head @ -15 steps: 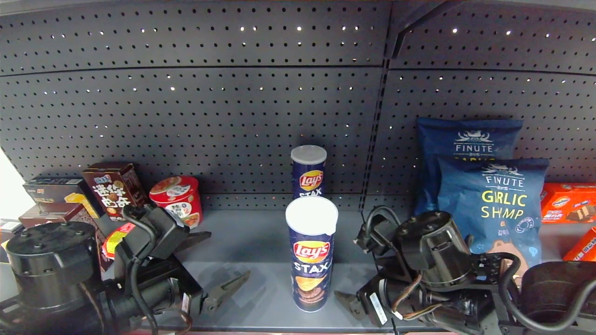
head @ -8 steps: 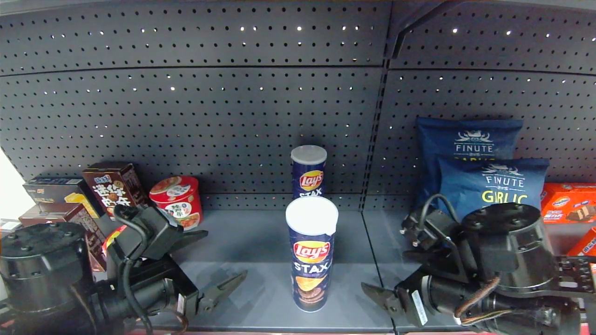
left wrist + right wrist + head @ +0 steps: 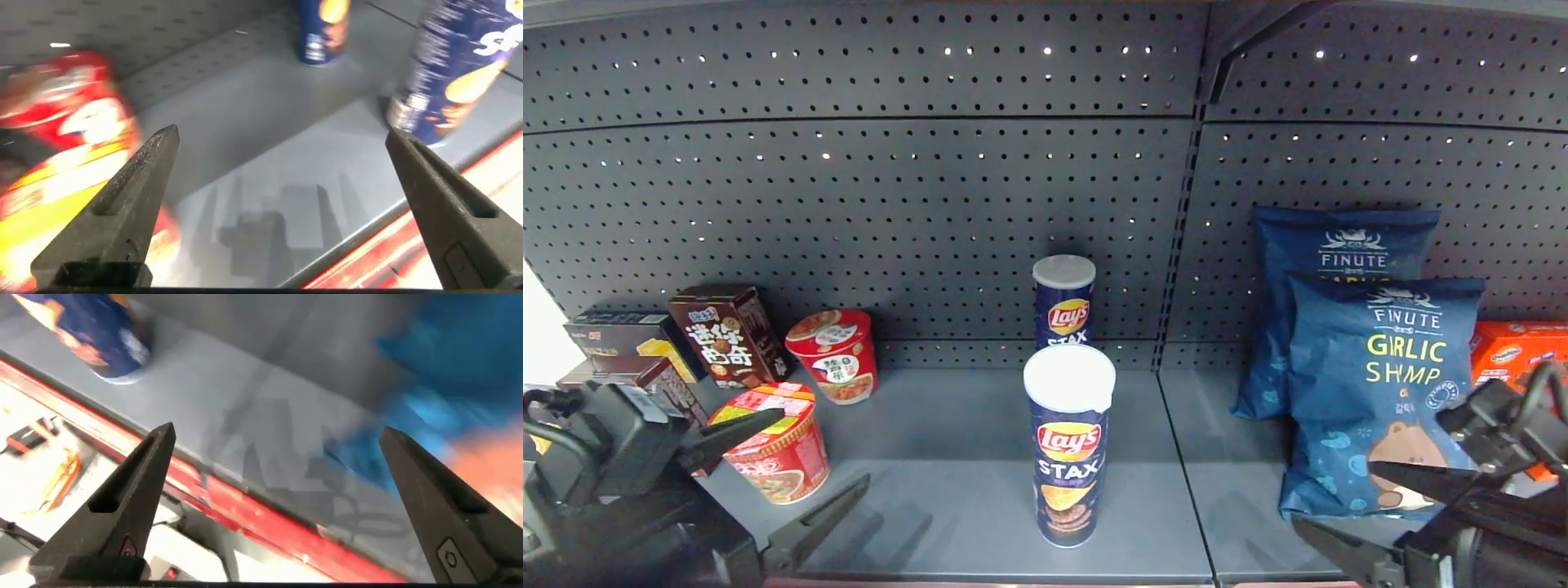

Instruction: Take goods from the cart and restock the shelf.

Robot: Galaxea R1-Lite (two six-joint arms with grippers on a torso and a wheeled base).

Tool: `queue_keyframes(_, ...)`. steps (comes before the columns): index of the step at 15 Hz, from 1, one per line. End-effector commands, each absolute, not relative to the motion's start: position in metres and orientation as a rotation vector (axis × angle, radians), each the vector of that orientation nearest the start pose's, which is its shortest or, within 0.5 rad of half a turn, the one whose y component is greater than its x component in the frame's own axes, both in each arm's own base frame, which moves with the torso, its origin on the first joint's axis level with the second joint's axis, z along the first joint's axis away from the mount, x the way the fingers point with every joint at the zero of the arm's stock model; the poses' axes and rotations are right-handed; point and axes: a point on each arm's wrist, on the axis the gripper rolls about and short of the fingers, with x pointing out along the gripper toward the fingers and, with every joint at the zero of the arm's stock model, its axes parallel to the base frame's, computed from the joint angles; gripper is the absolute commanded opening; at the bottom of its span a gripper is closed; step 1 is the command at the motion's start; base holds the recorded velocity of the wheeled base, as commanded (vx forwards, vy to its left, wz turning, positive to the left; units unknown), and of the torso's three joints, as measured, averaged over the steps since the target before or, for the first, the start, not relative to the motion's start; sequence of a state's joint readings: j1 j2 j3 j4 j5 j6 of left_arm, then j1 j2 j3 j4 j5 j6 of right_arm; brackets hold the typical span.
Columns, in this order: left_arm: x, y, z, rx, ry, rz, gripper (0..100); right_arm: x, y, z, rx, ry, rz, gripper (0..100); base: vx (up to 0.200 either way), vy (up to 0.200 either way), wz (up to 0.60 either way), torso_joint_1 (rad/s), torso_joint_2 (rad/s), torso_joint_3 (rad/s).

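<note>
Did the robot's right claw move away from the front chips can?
Yes. The right gripper slid right, away from the front chips can, to the front blue bag.

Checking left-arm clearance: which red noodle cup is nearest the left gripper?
The front noodle cup, near the front edge of the shelf, right beside the open left gripper. The other cup stands farther back, by the brown box.

Pretty clearly a shop aisle here: dark metal shelf (image 3: 964,457) with a perforated back panel (image 3: 931,204), stocked retail-style with chip cans (image 3: 1068,445) lined up front to back, blue snack bags (image 3: 1380,384), red noodle cups (image 3: 837,353) and brown boxes (image 3: 727,331), labels facing out.
</note>
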State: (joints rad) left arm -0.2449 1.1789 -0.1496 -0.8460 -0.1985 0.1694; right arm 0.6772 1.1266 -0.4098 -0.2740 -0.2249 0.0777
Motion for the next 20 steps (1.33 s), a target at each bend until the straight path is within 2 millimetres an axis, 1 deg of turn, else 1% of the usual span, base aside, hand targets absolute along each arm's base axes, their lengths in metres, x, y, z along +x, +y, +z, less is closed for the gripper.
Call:
queue_keyframes(1, 0.121, -0.025, 0.158, 0.165, 0.065, -0.370, 100, 0.088, 0.047, 0.172, -0.057, 0.337, 0.300, 100, 0.000, 0.000, 0.00, 0.000, 0.00, 0.000)
queue_keyframes(2, 0.120, -0.024, 0.158, 0.167, 0.062, -0.369, 100, 0.084, 0.041, 0.174, -0.044, 0.319, 0.269, 100, 0.000, 0.000, 0.00, 0.000, 0.00, 0.000)
queue_keyframes(3, 0.112, -0.019, 0.159, 0.167, 0.033, -0.334, 100, 0.076, 0.028, 0.179, -0.011, 0.262, 0.175, 100, 0.000, 0.000, 0.00, 0.000, 0.00, 0.000)
queue_keyframes(4, 0.104, -0.017, 0.158, 0.167, 0.019, -0.322, 100, 0.069, 0.019, 0.183, 0.012, 0.217, 0.102, 100, 0.000, 0.000, 0.00, 0.000, 0.00, 0.000)
queue_keyframes(5, 0.101, -0.017, 0.157, 0.167, 0.013, -0.320, 100, 0.066, 0.016, 0.184, 0.020, 0.198, 0.077, 100, 0.000, 0.000, 0.00, 0.000, 0.00, 0.000)
queue_keyframes(6, 0.090, -0.014, 0.151, 0.168, 0.001, -0.298, 100, 0.055, 0.008, 0.185, 0.043, 0.139, 0.008, 100, 0.000, 0.000, 0.00, 0.000, 0.00, 0.000)
queue_keyframes(7, 0.081, -0.011, 0.146, 0.169, -0.009, -0.270, 100, 0.046, 0.004, 0.183, 0.056, 0.105, -0.032, 100, 0.000, 0.000, 0.00, 0.000, 0.00, 0.000)
queue_keyframes(8, 0.069, -0.010, 0.144, 0.165, -0.032, -0.255, 100, 0.031, 0.000, 0.176, 0.063, 0.050, -0.068, 100, 0.000, 0.000, 0.00, 0.000, 0.00, 0.000)
queue_keyframes(9, 0.061, -0.009, 0.143, 0.166, -0.040, -0.242, 100, 0.024, -0.002, 0.170, 0.062, 0.034, -0.087, 100, 0.000, 0.000, 0.00, 0.000, 0.00, 0.000)
queue_keyframes(11, 0.026, -0.005, 0.126, 0.168, -0.027, -0.187, 100, 0.006, -0.007, 0.142, 0.057, 0.000, -0.198, 100, 0.000, 0.000, 0.00, 0.000, 0.00, 0.000)
queue_keyframes(13, 0.003, -0.003, 0.109, 0.168, -0.016, -0.184, 100, -0.005, -0.007, 0.118, 0.056, 0.001, -0.273, 100, 0.000, 0.000, 0.00, 0.000, 0.00, 0.000)
queue_keyframes(15, -0.021, -0.001, 0.093, 0.169, 0.036, -0.191, 100, -0.020, -0.008, 0.089, 0.055, 0.005, -0.279, 100, 0.000, 0.000, 0.00, 0.000, 0.00, 0.000)
queue_keyframes(16, -0.023, 0.000, 0.096, 0.166, 0.047, -0.193, 100, -0.022, -0.007, 0.085, 0.054, 0.014, -0.292, 100, 0.000, 0.000, 0.00, 0.000, 0.00, 0.000)
queue_keyframes(17, -0.022, 0.000, 0.094, 0.169, 0.052, -0.189, 100, -0.024, -0.006, 0.084, 0.058, -0.006, -0.261, 100, 0.000, 0.000, 0.00, 0.000, 0.00, 0.000)
queue_keyframes(19, -0.019, 0.000, 0.082, 0.169, 0.082, -0.181, 100, -0.025, -0.005, 0.084, 0.062, -0.027, -0.226, 100, 0.000, 0.000, 0.00, 0.000, 0.00, 0.000)
queue_keyframes(20, -0.018, -0.001, 0.084, 0.160, 0.046, -0.181, 100, -0.025, -0.005, 0.084, 0.065, -0.032, -0.225, 100, 0.000, 0.000, 0.00, 0.000, 0.00, 0.000)
